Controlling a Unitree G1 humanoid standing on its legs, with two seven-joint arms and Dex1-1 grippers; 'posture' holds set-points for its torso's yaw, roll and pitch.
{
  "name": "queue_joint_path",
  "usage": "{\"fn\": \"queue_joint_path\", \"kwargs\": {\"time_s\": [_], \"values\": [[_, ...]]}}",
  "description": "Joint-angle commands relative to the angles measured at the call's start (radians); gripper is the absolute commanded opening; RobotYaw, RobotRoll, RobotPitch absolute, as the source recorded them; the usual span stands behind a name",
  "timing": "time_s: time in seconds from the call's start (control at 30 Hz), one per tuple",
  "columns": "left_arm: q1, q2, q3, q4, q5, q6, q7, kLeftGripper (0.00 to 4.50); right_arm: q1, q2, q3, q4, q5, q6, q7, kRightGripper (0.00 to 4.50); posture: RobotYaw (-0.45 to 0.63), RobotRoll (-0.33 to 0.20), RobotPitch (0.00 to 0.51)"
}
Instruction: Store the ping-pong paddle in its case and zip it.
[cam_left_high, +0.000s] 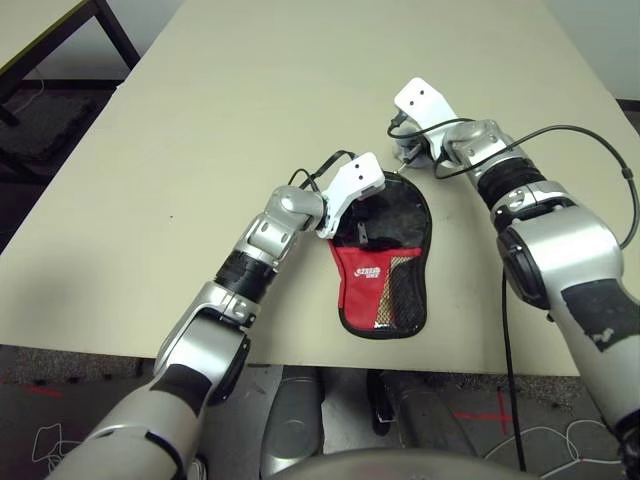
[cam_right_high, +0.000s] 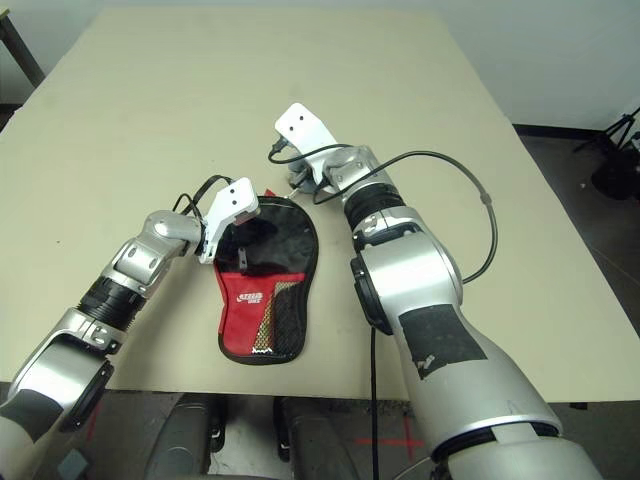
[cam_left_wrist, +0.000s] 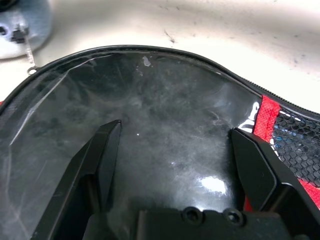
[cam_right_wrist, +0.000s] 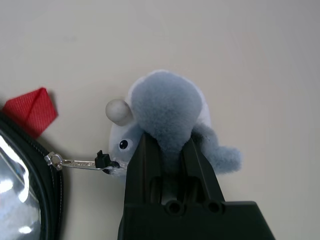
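Note:
The case (cam_left_high: 372, 272) lies flat near the table's front edge, its red logo panel toward me. Through its clear plastic side shows the black face of the ping-pong paddle (cam_left_wrist: 165, 95). A tan patch behind the mesh (cam_right_high: 270, 318) may be the handle. My left gripper (cam_left_wrist: 175, 132) stands open right over the clear plastic, one finger (cam_left_wrist: 102, 150) on each side. At the case's far rim my right gripper (cam_right_wrist: 167, 142) is shut on a grey fuzzy toy (cam_right_wrist: 167, 105). The toy hangs on the metal zipper pull (cam_right_wrist: 75, 163).
The beige table (cam_left_high: 250, 90) stretches far beyond the case. A dark table frame (cam_left_high: 60, 40) stands off the far left corner. A black cable (cam_left_high: 590, 140) loops from my right forearm over the table. A red fabric tab (cam_right_wrist: 32, 107) sticks out at the case's rim.

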Motion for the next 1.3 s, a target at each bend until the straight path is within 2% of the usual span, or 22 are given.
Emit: {"fn": "queue_joint_path", "kwargs": {"time_s": [0.03, 0.4, 0.6, 0.8, 0.97, 1.3], "values": [[0.026, 0.018, -0.044, 0.139, 0.087, 0.012, 0.052, 4.50, 0.038, -0.079, -0.016, 0.004, -0.008, 0.043, -0.018, 0.18, 0.15, 0.000, 0.147], [-0.028, -0.012, -0.045, 0.265, 0.080, -0.046, 0.072, 4.50, 0.137, -0.182, -0.049, -0.085, 0.010, 0.090, -0.016, 0.18, 0.08, 0.000, 0.117], [-0.048, -0.030, -0.048, 0.326, 0.082, -0.074, 0.063, 4.50, 0.202, -0.233, -0.067, -0.160, 0.022, 0.085, -0.048, 0.18, 0.04, 0.000, 0.117], [-0.080, -0.060, -0.052, 0.384, 0.086, -0.099, 0.048, 4.50, 0.237, -0.216, -0.089, -0.232, 0.049, 0.110, -0.064, 0.18, 0.02, 0.000, 0.119], [-0.132, -0.083, -0.082, 0.468, 0.131, -0.122, 0.010, 4.50, 0.268, -0.200, -0.095, -0.290, 0.060, 0.143, -0.074, 0.18, 0.01, 0.000, 0.122], [-0.270, -0.201, -0.020, 0.661, 0.148, -0.215, 0.029, 4.50, 0.332, -0.192, -0.100, -0.391, 0.072, 0.182, -0.100, 0.18, -0.01, 0.000, 0.146]]}}
